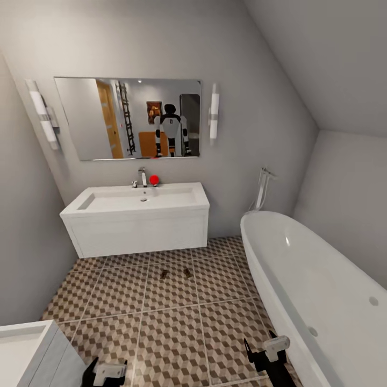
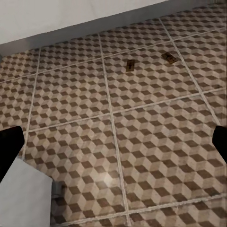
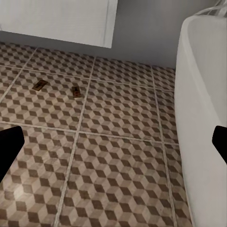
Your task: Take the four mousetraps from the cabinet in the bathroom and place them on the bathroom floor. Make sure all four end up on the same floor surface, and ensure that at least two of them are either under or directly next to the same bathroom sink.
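Head view: two mousetraps (image 1: pixel 176 273) lie on the bathroom floor (image 1: pixel 172 333), mid-frame, just before the sink (image 1: pixel 137 217).
Direction: both lie ahead of the grippers, well apart from them.
Long axes: slanted differently; too small to tell more.
Left gripper (image 1: pixel 110 372): fingers apart, empty.
Right gripper (image 1: pixel 267 348): fingers apart, empty; neither arm clearly nearer.
Bathtub (image 1: pixel 322 290): empty, right side.

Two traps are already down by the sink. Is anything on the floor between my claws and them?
Nothing visible. The two small brown wooden mousetraps lie on bare cube-patterned floor tiles before the white wall-hung sink cabinet. The white bathtub stands off beside the right claw, the left claw opposite.
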Robot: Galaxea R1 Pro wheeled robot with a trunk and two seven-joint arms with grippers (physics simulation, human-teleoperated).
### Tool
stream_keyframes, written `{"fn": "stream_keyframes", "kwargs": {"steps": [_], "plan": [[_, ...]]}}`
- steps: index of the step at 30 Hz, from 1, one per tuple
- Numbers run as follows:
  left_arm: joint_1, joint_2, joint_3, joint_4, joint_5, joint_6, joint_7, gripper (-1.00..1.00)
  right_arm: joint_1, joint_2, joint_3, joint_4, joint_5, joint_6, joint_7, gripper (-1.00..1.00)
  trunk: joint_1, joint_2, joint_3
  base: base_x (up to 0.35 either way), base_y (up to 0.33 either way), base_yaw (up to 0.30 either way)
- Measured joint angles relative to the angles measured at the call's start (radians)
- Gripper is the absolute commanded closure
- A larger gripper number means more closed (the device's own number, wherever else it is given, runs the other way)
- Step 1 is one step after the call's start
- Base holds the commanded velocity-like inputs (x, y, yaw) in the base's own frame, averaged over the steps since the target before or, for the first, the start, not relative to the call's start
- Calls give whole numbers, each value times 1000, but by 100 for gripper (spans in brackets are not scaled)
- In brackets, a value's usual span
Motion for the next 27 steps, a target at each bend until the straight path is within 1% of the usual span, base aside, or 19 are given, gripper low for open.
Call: {"fn": "stream_keyframes", "kwargs": {"steps": [1, 2, 3, 4, 7, 8, 9, 12, 14, 15, 20, 21, 22, 27], "plan": [[0, -2, 0, 0, 0, 3, 1, -100, 0, 0, 0, 0, 0, 0, 0, -100, 0, 0, 0, 0, 0, 0], [0, -10, 0, -1, 0, 44, 3, -100, 0, 0, 0, 0, 0, 0, -2, -100, 0, 0, 0, 0, 0, 0], [0, -12, 0, -1, 0, 61, 4, -100, 0, 0, 0, 0, 0, 0, -3, -100, 0, 0, 0, 0, 0, 0], [0, -14, 1, -2, 1, 98, 4, -100, 0, 0, 0, 0, 0, 0, -4, -100, 0, 0, 0, 0, 0, 0], [0, -16, 1, -3, 6, 151, 4, -100, 0, 1, 0, 0, -1, 1, -5, -100, 0, 0, 0, 0, 0, 0], [0, -18, 2, -4, 24, 191, 5, -100, 0, 1, -1, 0, -1, 16, -6, -100, 0, 0, 0, 0, 0, 0], [0, -19, 2, -3, 32, 198, 5, -100, 0, 2, -1, -1, -1, 27, -6, -100, 0, 0, 0, 0, 0, 0], [0, -23, 2, -3, 91, 216, 3, -100, 0, 3, -2, -4, -3, 123, -13, -100, 0, 0, 0, 0, 0, 0], [0, -23, 2, -3, 112, 220, 2, -100, 0, 3, -3, -4, -3, 155, -21, -100, 0, 0, 0, 0, 0, 0], [0, -23, 2, -3, 129, 225, 3, -100, 0, 4, -3, -5, -4, 179, -29, -100, 0, 0, 0, 0, 0, 0], [0, -22, 2, -4, 166, 259, 3, -100, 0, 4, -5, -6, -4, 209, -49, -100, 0, 0, 0, 0, 0, 0], [0, -22, 2, -4, 174, 270, 3, -100, 0, 4, -5, -6, -4, 212, -53, -100, 0, 0, 0, 0, 0, 0], [0, -21, 2, -4, 188, 293, 2, -100, 0, 4, -7, -6, -4, 216, -59, -100, 0, 0, 0, 0, 0, 0], [0, -20, 2, -5, 218, 343, 2, -100, 0, 4, -13, -6, -14, 222, -68, -100, 0, 0, 0, 0, 0, 0]]}}
